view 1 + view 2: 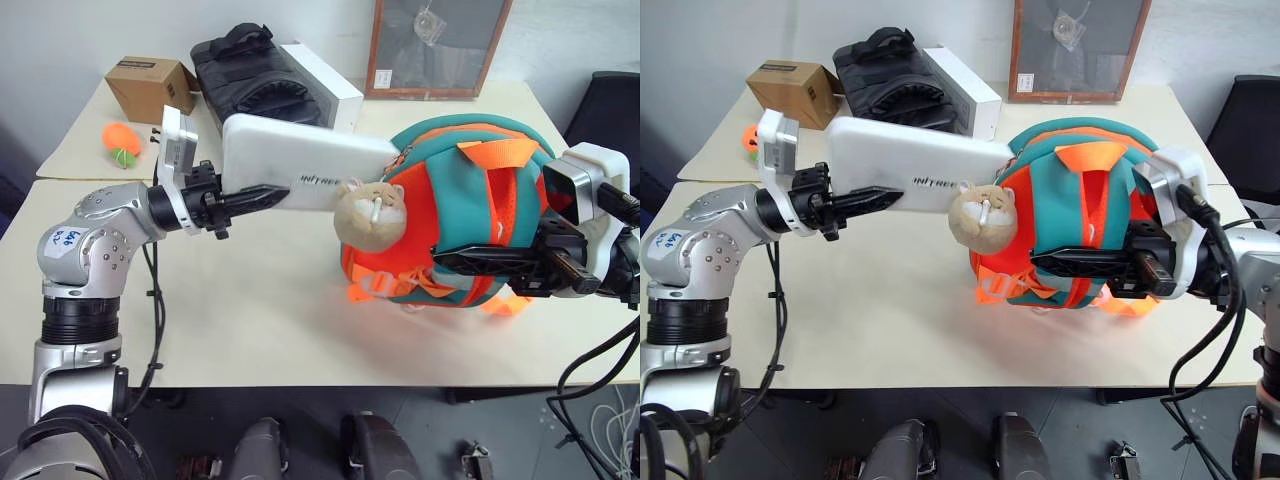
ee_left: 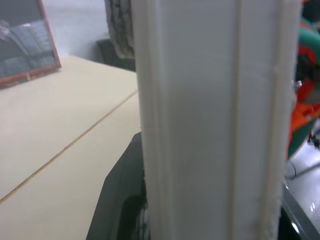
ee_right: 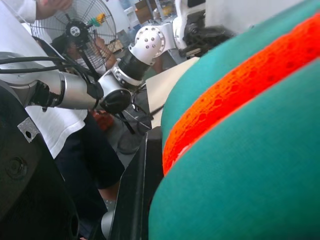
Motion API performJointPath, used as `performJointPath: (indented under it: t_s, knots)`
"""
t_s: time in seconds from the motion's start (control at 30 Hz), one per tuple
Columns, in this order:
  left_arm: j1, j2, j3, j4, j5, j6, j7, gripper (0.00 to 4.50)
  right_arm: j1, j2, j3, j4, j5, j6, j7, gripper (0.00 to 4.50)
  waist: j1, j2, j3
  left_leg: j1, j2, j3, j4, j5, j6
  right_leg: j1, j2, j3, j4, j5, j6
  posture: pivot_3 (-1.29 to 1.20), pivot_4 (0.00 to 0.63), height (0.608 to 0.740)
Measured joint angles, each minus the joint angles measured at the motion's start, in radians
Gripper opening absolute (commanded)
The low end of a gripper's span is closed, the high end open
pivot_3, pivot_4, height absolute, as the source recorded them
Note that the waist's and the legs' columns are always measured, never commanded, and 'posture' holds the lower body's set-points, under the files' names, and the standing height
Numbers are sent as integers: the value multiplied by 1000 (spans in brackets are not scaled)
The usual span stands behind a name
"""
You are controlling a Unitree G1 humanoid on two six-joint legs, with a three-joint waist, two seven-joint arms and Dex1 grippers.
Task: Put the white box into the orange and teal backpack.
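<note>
I see my left gripper (image 1: 262,195) clamped on the white box (image 1: 300,165), holding it level above the table (image 1: 250,300). The box's far end is hidden behind the orange and teal backpack (image 1: 470,215) and its teddy bear charm (image 1: 368,212). My right gripper (image 1: 470,263) has its fingers pinched shut on the backpack's front; I can't make out which part they grip.
</note>
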Motion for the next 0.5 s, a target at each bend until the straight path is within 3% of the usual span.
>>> performJointPath:
  t_s: [0.17,0.5]
  knots:
    - [-52,-8,-96,68,105,-109,-98,1402,-14,0,3,5,3,-6,0,26,2,0,0,0,0,0,2,0,2,1,0,0,0,0,0,0,150,740]
    - [-220,-336,-262,318,330,-272,-16,1402,-78,53,65,-19,3,-43,-17,26,22,0,0,-3,-1,0,3,-1,3,-2,0,0,0,1,2,0,150,740]
